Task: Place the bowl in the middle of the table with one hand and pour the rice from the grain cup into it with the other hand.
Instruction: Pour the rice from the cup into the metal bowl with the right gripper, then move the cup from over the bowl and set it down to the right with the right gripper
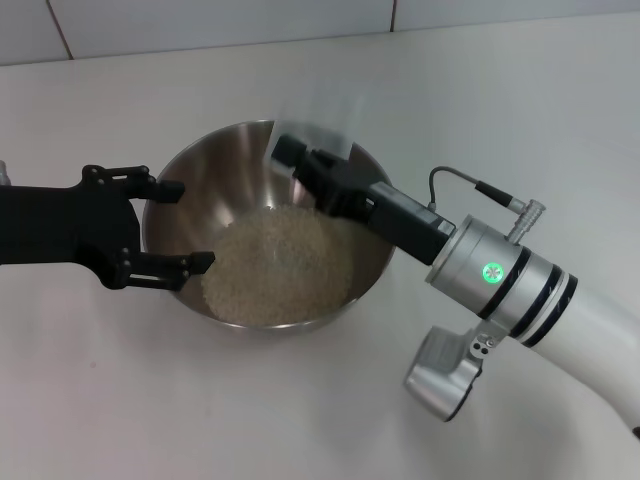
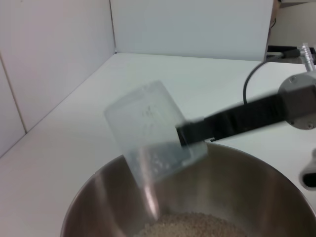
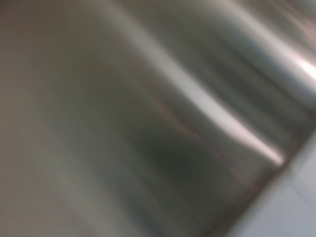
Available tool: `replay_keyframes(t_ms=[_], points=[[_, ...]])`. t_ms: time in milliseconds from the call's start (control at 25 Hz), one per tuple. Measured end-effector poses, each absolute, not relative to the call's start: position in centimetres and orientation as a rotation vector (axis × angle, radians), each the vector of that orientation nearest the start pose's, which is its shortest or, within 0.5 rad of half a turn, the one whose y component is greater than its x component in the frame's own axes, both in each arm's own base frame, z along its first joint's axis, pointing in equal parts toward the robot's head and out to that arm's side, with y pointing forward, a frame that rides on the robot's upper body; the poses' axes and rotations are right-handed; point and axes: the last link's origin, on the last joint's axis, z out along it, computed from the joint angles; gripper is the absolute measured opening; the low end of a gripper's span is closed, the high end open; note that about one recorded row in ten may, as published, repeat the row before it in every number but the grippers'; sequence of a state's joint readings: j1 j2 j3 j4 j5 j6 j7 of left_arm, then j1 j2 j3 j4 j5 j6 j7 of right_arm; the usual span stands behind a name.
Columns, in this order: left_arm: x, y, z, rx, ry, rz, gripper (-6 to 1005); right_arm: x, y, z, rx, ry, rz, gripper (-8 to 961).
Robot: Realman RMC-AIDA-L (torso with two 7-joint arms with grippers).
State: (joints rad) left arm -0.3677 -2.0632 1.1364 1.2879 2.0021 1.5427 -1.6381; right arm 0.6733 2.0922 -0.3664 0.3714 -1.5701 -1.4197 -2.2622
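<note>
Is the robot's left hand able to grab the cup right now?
Probably not. The right gripper already holds the grain cup tipped over the bowl's far side, while the left gripper sits open at the near-left rim, with rice heaped between them.

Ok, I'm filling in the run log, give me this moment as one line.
right gripper: holds tipped cup over bowl | left gripper: open at bowl's left rim | rice: heaped in bowl | phase: pouring

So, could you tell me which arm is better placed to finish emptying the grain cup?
The right. Its gripper already holds the grain cup tilted above the bowl, where rice is heaped. The left gripper is open astride the bowl's near-left rim.
</note>
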Motion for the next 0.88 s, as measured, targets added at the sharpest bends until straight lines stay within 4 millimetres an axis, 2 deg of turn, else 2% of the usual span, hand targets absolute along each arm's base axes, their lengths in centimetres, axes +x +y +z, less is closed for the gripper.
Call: replay_keyframes(t_ms=[80, 240, 320, 440, 520, 640, 720, 880], points=[[-20.8, 32.3, 2.9, -2.868, -0.210, -0.251, 863, 20.0, 29.6, -10.5, -1.091, -1.621, -0.336, 9], [-20.8, 32.3, 2.9, -2.867, -0.210, -0.251, 863, 19.2, 29.6, -9.6, -1.381, -1.133, -0.062, 10], [-20.8, 32.3, 2.9, -2.867, -0.210, -0.251, 863, 19.4, 29.8, -8.7, -1.470, -0.863, 0.086, 11], [-20.9, 32.3, 3.0, -2.865, -0.212, -0.252, 863, 20.3, 30.1, -6.7, -1.507, -0.496, 0.352, 11], [-20.9, 32.3, 3.0, -2.863, -0.213, -0.253, 863, 21.9, 30.3, -4.5, -1.486, -0.241, 0.571, 11], [-20.9, 32.3, 3.1, -2.861, -0.214, -0.254, 863, 24.6, 30.9, -2.5, -1.465, 0.016, 0.756, 12], [-20.9, 32.3, 3.1, -2.860, -0.214, -0.254, 863, 26.6, 31.8, -1.8, -1.480, 0.183, 0.804, 12], [-20.9, 32.4, 3.0, -2.860, -0.216, -0.255, 863, 29.4, 34.0, -2.7, -1.603, 0.384, 0.703, 13]])
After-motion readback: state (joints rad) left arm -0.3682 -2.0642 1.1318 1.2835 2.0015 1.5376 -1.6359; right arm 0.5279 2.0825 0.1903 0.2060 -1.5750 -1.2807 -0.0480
